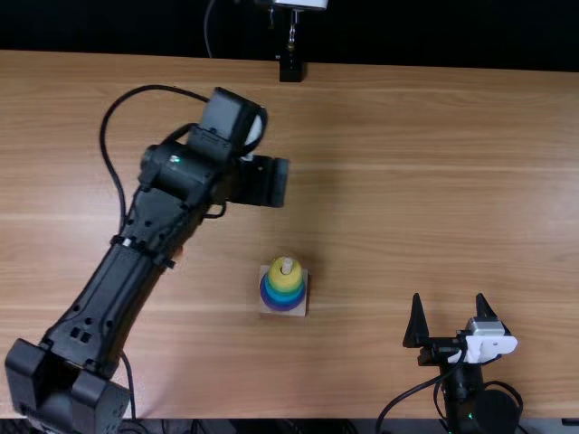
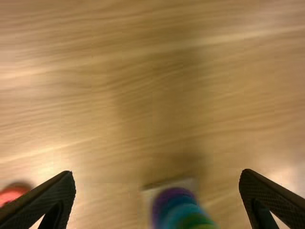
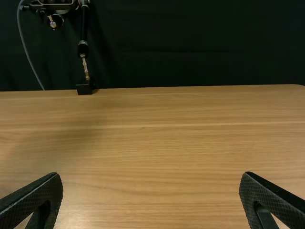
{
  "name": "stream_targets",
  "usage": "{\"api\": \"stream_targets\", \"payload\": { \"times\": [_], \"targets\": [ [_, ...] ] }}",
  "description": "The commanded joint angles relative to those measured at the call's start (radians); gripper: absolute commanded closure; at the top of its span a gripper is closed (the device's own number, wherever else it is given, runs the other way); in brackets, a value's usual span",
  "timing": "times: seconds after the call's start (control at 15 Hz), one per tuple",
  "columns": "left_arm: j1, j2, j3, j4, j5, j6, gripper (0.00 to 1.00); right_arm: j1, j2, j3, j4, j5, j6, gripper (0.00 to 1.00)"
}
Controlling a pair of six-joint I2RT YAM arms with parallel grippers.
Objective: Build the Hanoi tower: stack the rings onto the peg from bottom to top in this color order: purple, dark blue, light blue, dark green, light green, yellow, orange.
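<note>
My left gripper (image 1: 262,181) hangs over the table beyond the ring tower (image 1: 284,291) in the top view. On the tower's square base (image 1: 271,307), purple and blue rings lie low, green tones sit above them, and a yellow ring (image 1: 276,269) is on top around the pale peg (image 1: 287,265). The left wrist view has the open left gripper (image 2: 157,198), with the purple ring (image 2: 173,192) and green ring (image 2: 195,220) between and below its fingertips. A red-orange ring (image 2: 13,193) lies apart on the table. My right gripper (image 1: 448,312) stands open near the front edge; the right wrist view likewise has the right gripper (image 3: 150,198) empty.
The left arm (image 1: 118,289) stretches diagonally over the table's left part, with a loose cable (image 1: 104,136) beside it. A black stand foot (image 1: 290,70) is at the far edge. The wooden table (image 1: 434,181) extends to the right of the tower.
</note>
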Motion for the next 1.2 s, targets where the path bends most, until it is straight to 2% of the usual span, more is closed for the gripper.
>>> {"api": "stream_targets", "payload": {
  "times": [0.0, 0.13, 0.2, 0.33, 0.53, 1.13],
  "targets": [
    [0.046, -0.051, -0.084, 0.021, -0.040, 0.115, 0.00, -0.011, -0.007, -0.007, -0.004, -0.006, 0.001, 0.00],
    [0.126, -0.069, -0.228, 0.122, -0.076, 0.255, 0.00, -0.011, -0.007, -0.007, -0.004, -0.006, 0.001, 0.00],
    [0.158, -0.086, -0.299, 0.172, -0.093, 0.300, 0.00, -0.011, -0.007, -0.007, -0.003, -0.006, 0.002, 0.00],
    [0.214, -0.089, -0.435, 0.245, -0.095, 0.358, 0.00, -0.011, -0.007, -0.007, -0.004, -0.006, 0.001, 0.00],
    [0.273, -0.089, -0.535, 0.256, -0.095, 0.375, 0.00, -0.011, -0.007, -0.007, -0.004, -0.006, 0.001, 0.00],
    [0.272, -0.028, -0.592, 0.302, -0.091, 0.375, 0.00, -0.011, -0.007, -0.007, -0.004, -0.006, 0.001, 0.00]
  ]
}}
